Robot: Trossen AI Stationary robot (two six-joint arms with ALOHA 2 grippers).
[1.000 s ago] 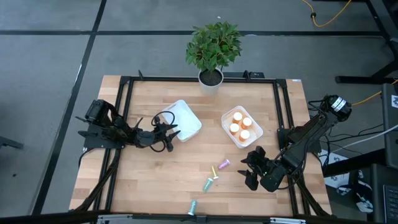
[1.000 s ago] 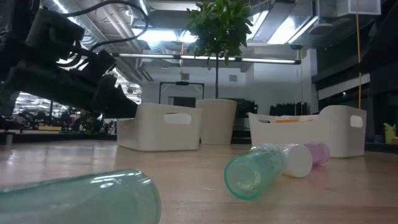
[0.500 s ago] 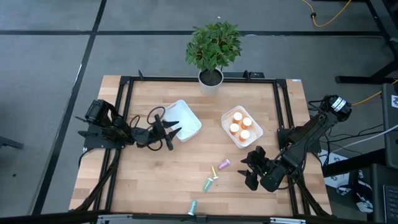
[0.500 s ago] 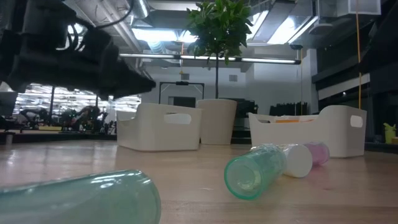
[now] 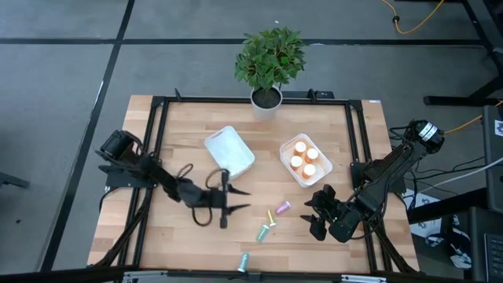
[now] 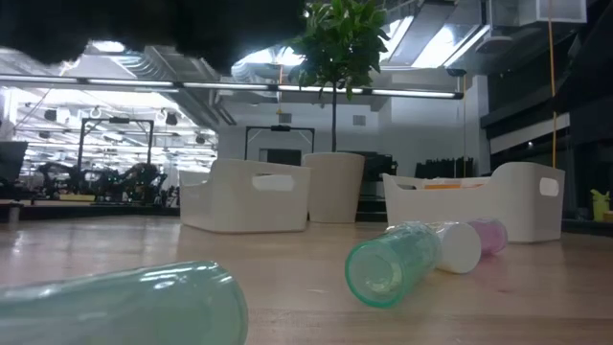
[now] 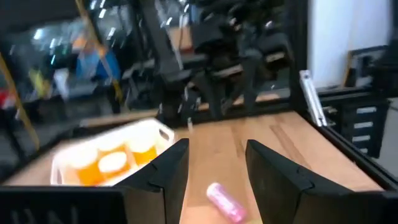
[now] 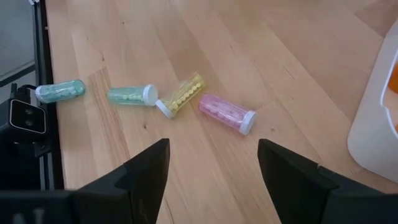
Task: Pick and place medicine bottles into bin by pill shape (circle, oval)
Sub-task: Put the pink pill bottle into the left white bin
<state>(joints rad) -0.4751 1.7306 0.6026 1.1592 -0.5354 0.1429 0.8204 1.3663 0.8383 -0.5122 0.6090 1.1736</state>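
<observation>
Four loose medicine bottles lie on their sides on the wood near the table's front: a purple one point(image 5: 281, 207) point(image 8: 227, 112), a yellow one point(image 5: 271, 215) point(image 8: 181, 94), a teal one point(image 5: 264, 232) point(image 8: 132, 94), and another teal one point(image 5: 244, 261) point(image 8: 60, 91) by the near edge. My left gripper point(image 5: 242, 199) point(image 7: 217, 149) is open, pointing level toward the purple bottle point(image 7: 224, 200), a short way left of it. My right gripper point(image 5: 313, 214) point(image 8: 212, 144) hangs open to the right of the bottles, tilted down at them.
A white bin point(image 5: 305, 159) point(image 7: 112, 158) at the right middle holds several orange, white-capped bottles. A second white bin point(image 5: 229, 152) stands left of it. A potted plant point(image 5: 268, 63) sits at the far edge. A black frame point(image 5: 157, 141) borders the table.
My left gripper has swung away from the left bin's near-left side toward the table's near and right edges, ending close to the loose bottles. It has risen and turned. Its fingers stay open. The bottles lie as they did.
</observation>
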